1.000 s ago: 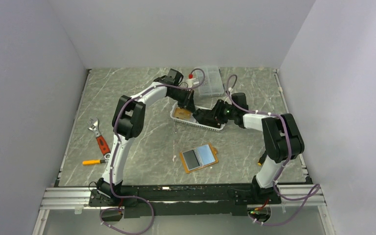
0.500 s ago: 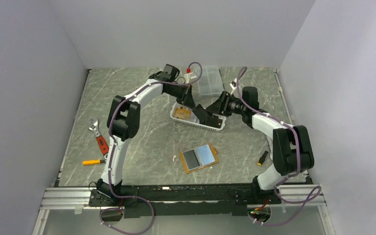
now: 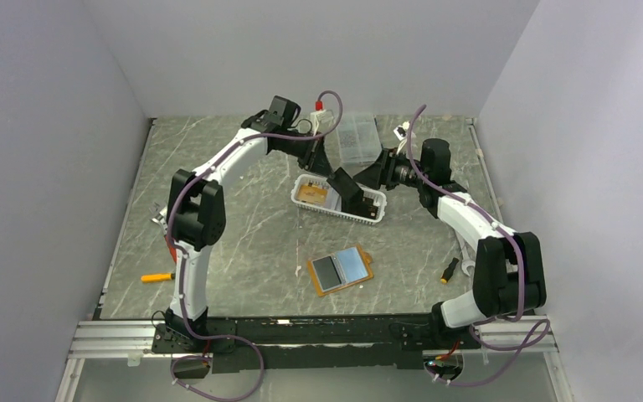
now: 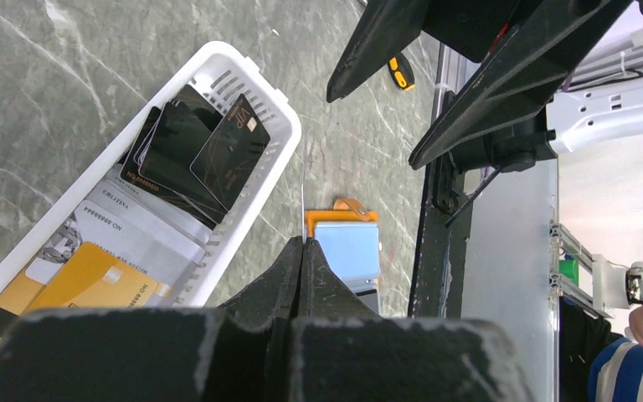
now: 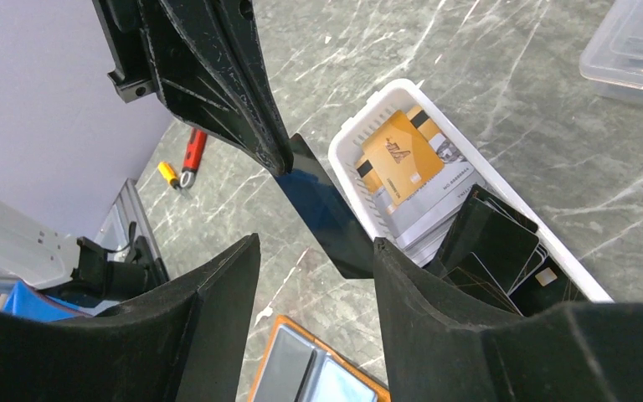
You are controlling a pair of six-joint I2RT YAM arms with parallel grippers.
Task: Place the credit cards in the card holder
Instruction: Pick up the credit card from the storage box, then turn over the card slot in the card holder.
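Observation:
My left gripper (image 3: 322, 165) is shut on the top corner of a black credit card (image 5: 322, 209), which hangs tilted above the near rim of the white basket (image 3: 296, 199). In the left wrist view this card shows edge-on as a thin line (image 4: 302, 201). My right gripper (image 5: 316, 241) stands open, its fingers to the right of the card, not touching it. More credit cards lie in the basket: gold (image 5: 400, 151), black (image 4: 209, 151) and pale ones. The card holder (image 3: 341, 270) lies open on the table nearer the arms, pale blue inside with a dark panel on its left half.
A clear compartment box (image 3: 358, 138) stands behind the basket. At the left edge lie a red-handled wrench (image 3: 170, 241), partly behind the left arm, and a yellow screwdriver (image 3: 157, 276). A small yellow and black tool (image 3: 450, 270) lies at the right.
My right gripper has opened and risen. The left arm has risen and swung back with the black card pinched in it.

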